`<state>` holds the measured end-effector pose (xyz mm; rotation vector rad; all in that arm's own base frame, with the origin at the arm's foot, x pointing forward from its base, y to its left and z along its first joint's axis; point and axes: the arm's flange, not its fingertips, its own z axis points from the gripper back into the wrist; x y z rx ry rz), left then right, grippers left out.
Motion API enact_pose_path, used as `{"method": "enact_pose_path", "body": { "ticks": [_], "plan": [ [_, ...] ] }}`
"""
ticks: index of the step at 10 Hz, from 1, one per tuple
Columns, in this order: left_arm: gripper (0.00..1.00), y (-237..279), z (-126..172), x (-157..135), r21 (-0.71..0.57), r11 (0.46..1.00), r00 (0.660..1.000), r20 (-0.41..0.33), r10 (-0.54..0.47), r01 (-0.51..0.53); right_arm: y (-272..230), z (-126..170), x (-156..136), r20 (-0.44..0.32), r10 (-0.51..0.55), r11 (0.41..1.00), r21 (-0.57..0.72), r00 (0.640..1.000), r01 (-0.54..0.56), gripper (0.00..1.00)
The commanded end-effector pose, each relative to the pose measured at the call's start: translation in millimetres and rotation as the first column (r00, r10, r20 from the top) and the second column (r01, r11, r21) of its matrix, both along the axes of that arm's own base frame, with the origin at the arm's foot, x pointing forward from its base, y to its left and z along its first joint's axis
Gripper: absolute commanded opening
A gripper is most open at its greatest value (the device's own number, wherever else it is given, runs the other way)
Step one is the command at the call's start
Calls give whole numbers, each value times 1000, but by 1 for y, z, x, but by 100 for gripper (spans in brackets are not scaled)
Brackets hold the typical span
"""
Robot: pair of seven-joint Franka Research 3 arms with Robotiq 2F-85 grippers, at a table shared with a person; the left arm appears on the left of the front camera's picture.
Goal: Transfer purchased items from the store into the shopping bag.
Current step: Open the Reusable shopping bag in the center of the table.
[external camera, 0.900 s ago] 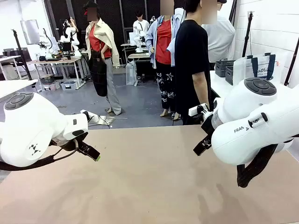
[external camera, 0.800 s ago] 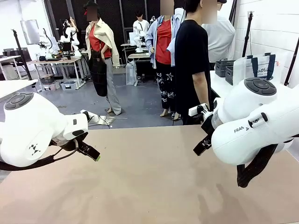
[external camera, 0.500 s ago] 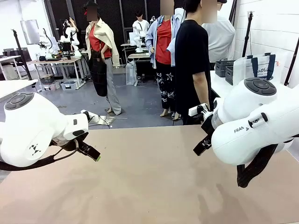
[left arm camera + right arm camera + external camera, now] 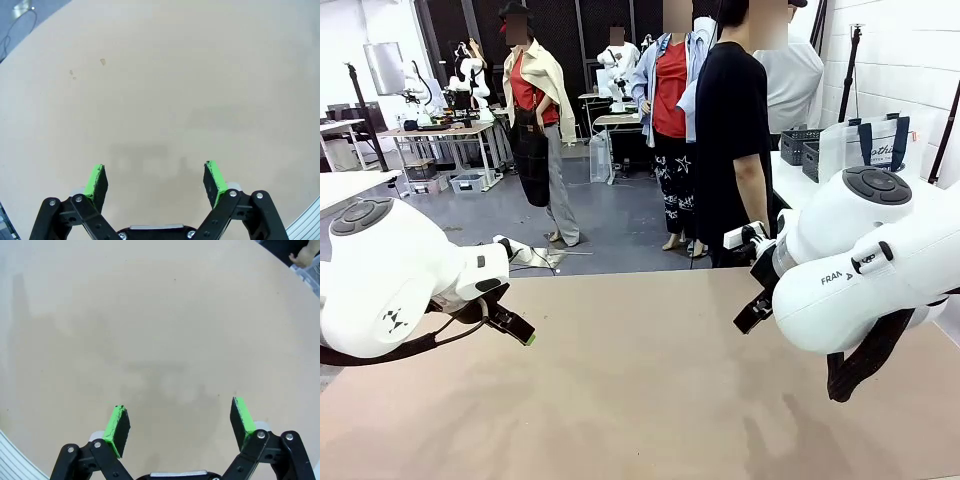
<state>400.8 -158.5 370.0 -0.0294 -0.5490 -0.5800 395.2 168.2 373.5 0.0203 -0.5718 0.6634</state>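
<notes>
Left gripper jaws spread wide, holding nothing, over tan table. Right gripper same: wide, holding nothing. Shopping bag, dark basket upper right of front view.

The left arm is reaching in from the left side, its wrist bending so that the left gripper is pointing down and toward the middle. Its jaws are standing wide apart, the green pads facing each other and gripping nothing. The right arm is coming in from the right side, mirroring that pose. The right gripper is likewise gaping wide and carrying nothing.
</notes>
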Motion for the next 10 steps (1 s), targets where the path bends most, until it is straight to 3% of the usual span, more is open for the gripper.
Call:
{"method": "enact_pose_path", "body": {
  "ticks": [1, 10],
  "plan": [
    [100, 1, 0, 0, -1, 1000, 1000, 0, 2, -2, 0, 0, 0, 0, 0, 1000, 0, 1000, 0, 100],
    [100, 1, 0, 0, -1, 1000, 1000, 0, 2, -2, 0, 0, 0, 0, 0, 1000, 0, 1000, 0, 100]
  ]
}}
